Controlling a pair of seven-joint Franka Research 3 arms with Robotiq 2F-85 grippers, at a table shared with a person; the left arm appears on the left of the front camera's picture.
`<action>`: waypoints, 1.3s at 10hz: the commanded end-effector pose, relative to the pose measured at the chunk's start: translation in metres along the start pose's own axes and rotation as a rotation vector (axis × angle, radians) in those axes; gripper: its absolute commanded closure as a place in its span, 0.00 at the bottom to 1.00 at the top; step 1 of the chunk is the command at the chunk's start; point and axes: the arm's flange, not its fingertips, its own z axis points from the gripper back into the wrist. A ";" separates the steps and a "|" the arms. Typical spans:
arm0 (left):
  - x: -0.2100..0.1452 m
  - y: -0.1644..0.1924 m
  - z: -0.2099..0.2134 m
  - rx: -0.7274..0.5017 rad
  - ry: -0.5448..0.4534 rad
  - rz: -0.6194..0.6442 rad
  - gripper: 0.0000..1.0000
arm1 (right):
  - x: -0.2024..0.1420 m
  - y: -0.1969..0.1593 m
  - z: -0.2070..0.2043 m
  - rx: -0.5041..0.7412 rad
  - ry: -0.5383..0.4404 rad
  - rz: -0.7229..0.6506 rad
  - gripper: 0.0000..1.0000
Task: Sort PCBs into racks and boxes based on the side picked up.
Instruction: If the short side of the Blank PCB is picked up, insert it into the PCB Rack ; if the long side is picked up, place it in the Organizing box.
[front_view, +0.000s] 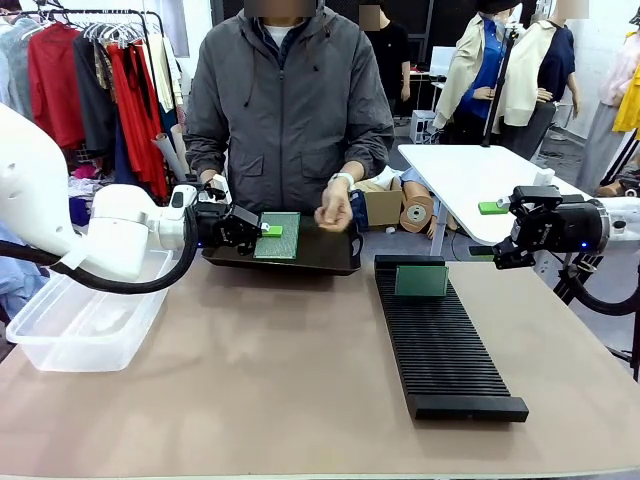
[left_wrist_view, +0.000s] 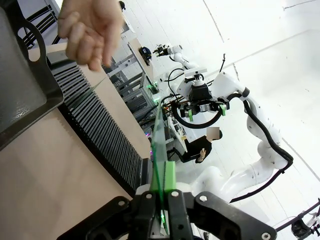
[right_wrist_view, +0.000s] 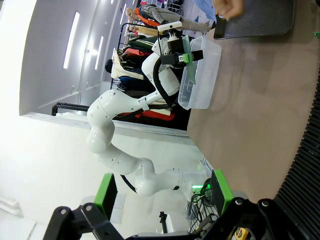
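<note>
Left gripper (front_view: 262, 231) clamped on edge of thin square green circuit board (front_view: 278, 237), dotted pale face showing, above flat black tray (front_view: 330, 255). Right gripper (right_wrist_view: 162, 195) spread wide, holding nothing. Step: carry-off; next likely swing to clear plastic tub (front_view: 70, 325) or ribbed black rack (front_view: 440, 345), one board already slotted. Left wrist view shows board edge-on between pads; front view shows its face.

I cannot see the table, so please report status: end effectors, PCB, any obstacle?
Left end effector shut on PCB above black tray. Right end effector open, empty. Person's hand close beside the PCB.
</note>
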 end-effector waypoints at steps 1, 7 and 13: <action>0.000 -0.001 0.000 -0.004 0.002 -0.003 1.00 | 0.000 0.002 0.000 0.007 0.001 0.003 0.00; 0.023 -0.071 0.080 0.119 -0.131 0.018 1.00 | 0.000 0.002 0.000 0.007 0.001 0.003 0.00; -0.020 -0.149 0.177 0.382 -0.022 0.087 1.00 | 0.000 0.002 0.000 0.007 0.001 0.003 0.00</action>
